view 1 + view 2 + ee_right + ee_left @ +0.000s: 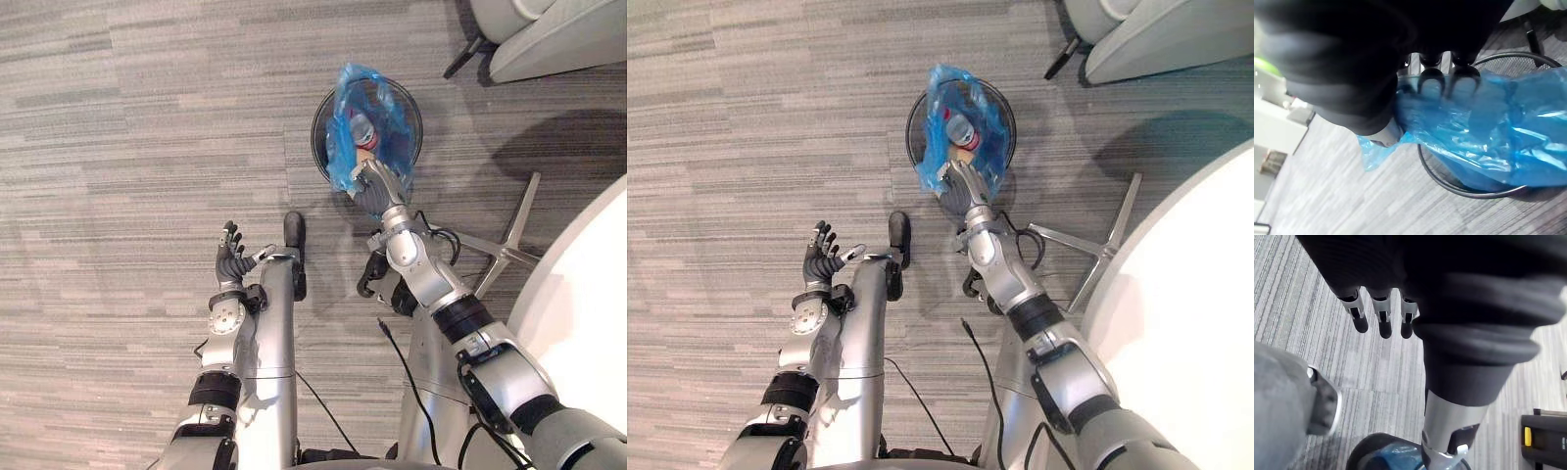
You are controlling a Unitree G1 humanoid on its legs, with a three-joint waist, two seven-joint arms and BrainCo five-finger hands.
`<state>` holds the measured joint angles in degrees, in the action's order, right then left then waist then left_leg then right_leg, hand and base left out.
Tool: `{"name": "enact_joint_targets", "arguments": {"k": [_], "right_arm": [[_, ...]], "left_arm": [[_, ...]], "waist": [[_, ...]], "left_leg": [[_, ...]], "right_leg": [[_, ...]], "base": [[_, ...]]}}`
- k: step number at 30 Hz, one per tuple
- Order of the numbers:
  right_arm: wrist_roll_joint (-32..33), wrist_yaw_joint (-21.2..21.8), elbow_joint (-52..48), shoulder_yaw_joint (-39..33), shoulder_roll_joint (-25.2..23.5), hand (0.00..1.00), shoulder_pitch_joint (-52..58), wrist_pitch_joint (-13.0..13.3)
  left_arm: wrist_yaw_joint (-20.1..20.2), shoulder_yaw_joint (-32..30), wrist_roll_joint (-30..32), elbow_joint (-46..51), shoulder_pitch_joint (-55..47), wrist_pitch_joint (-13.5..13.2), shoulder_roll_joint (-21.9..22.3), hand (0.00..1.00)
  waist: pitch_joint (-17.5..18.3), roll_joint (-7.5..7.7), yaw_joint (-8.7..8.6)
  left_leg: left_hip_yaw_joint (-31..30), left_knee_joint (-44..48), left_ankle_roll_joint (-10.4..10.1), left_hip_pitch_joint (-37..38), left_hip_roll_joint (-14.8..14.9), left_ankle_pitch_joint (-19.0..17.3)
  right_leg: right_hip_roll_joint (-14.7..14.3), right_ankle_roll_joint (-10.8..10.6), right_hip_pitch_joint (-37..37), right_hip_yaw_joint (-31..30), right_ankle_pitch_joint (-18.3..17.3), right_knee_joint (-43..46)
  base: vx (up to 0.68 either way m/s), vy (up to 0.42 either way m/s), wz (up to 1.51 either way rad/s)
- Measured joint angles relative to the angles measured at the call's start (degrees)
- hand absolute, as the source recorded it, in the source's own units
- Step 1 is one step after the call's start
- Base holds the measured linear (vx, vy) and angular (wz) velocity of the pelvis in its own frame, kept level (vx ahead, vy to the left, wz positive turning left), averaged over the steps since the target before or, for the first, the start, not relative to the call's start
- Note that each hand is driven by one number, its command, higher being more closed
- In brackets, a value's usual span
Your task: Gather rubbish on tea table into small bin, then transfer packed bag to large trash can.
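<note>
A small black mesh bin stands on the carpet, lined with a blue plastic bag whose top is bunched up above the rim. Red and white rubbish shows inside the bag. My right hand is at the bin's near rim, its fingers curled into the blue bag and gripping the plastic. The bin's rim shows under the bag. Well left of the bin, my left hand hovers over the floor with straight fingers and holds nothing.
A silver star-shaped table base lies right of the bin. A white round table edge fills the right side. A grey seat stands at the far right. Open carpet stretches left of the bin.
</note>
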<state>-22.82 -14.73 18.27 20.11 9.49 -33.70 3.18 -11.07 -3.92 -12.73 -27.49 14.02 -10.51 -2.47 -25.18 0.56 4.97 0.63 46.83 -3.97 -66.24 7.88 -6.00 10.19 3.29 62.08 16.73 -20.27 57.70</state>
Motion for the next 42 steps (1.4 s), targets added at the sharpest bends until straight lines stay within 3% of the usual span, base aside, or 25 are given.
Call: {"name": "enact_joint_targets", "arguments": {"k": [5, 8, 12, 14, 16, 21, 26, 30, 42], "right_arm": [[3.3, 1.0, -7.9, 0.1, -2.6, 1.0, 8.8, 1.0], [5.2, 1.4, -11.3, 0.1, -3.5, 1.0, 13.1, 1.6], [7.1, 3.3, -14.8, 0.4, -5.6, 1.0, 18.0, 2.5], [7.8, 4.3, -16.4, 0.8, -6.6, 1.0, 20.5, 3.2], [8.9, 5.2, -17.1, 1.2, -7.0, 1.0, 22.5, 3.3], [11.6, 8.0, -16.5, 1.1, -6.9, 1.0, 26.6, 4.5], [16.6, 11.6, -14.1, 0.2, -6.7, 1.0, 27.2, 5.2], [19.5, 13.7, -13.9, 0.2, -6.8, 1.0, 28.9, 5.3], [26.2, 16.5, -13.9, 0.7, -4.9, 1.0, 29.1, 5.4]], "left_arm": [[1.0, 1.7, 0.0, 0.0, -4.4, 0.3, -0.4, 0.0], [1.1, 1.9, 0.0, 0.0, -6.7, 0.3, 0.1, 0.0], [1.2, 1.8, 0.1, 0.1, -10.8, 0.3, -0.1, 0.0], [1.7, 2.3, 1.1, -0.2, -13.4, 0.4, -0.3, 0.0], [2.4, 3.8, 1.8, -0.8, -15.2, 0.7, -1.1, 0.0], [3.6, 6.7, 3.8, -6.9, -15.7, 0.8, -2.4, 0.0], [4.8, 7.7, 5.1, -9.1, -16.2, 0.8, -3.9, 0.0], [4.9, 7.8, 6.1, -8.9, -19.5, 0.8, -3.9, 0.0], [7.5, 11.0, 6.8, 7.3, -26.5, 0.5, -4.0, 0.0]], "waist": [[0.0, 0.66, -0.97], [0.1, 0.92, -1.09], [1.6, 2.88, -0.95], [3.8, 4.8, -0.97], [6.2, 5.37, -0.99], [11.5, 5.35, -1.07], [12.9, 5.29, -1.37], [17.2, 4.14, -2.56], [20.4, 1.29, -2.63]], "left_leg": [[0.8, -5.6, -0.5, 11.7, 0.1, 0.3], [1.1, -9.3, -0.4, 19.4, 0.2, 0.2], [2.5, -13.9, 0.0, 28.4, 0.1, 0.0], [4.0, -17.4, 0.2, 32.9, 0.0, 0.2], [4.4, -19.9, 0.3, 35.7, -0.1, 0.4], [5.3, -29.9, 0.4, 43.6, -1.0, 3.6], [5.8, -39.2, -0.1, 52.0, -1.7, 7.3], [6.1, -44.8, -0.3, 57.1, -2.0, 9.0], [6.6, -51.5, 0.3, 62.4, -2.4, 11.6]], "right_leg": [[-0.4, 0.8, -11.5, 0.9, 0.7, -5.6], [-1.2, -0.3, -19.7, 1.5, 1.3, -10.5], [-2.1, -2.0, -29.0, 1.4, 2.4, -16.7], [-2.3, -2.7, -32.9, 0.8, 3.3, -20.2], [-2.9, -2.7, -35.6, 0.5, 4.2, -23.5], [-4.2, -3.3, -43.0, 0.5, 7.9, -34.0], [-5.6, -3.5, -50.9, 0.5, 11.2, -42.9], [-6.4, -4.0, -55.6, 0.5, 13.0, -48.1], [-7.4, -4.4, -58.9, -1.4, 15.7, -52.1]], "base": [[0.07, -0.012, -0.02], [0.1, 0.024, -0.03], [0.11, 0.053, -0.06], [0.12, 0.049, -0.13], [0.12, 0.032, -0.11], [0.17, 0.029, -0.04], [0.11, 0.013, -0.03], [0.08, 0.0, -0.03], [-0.04, 0.016, -0.05]]}}
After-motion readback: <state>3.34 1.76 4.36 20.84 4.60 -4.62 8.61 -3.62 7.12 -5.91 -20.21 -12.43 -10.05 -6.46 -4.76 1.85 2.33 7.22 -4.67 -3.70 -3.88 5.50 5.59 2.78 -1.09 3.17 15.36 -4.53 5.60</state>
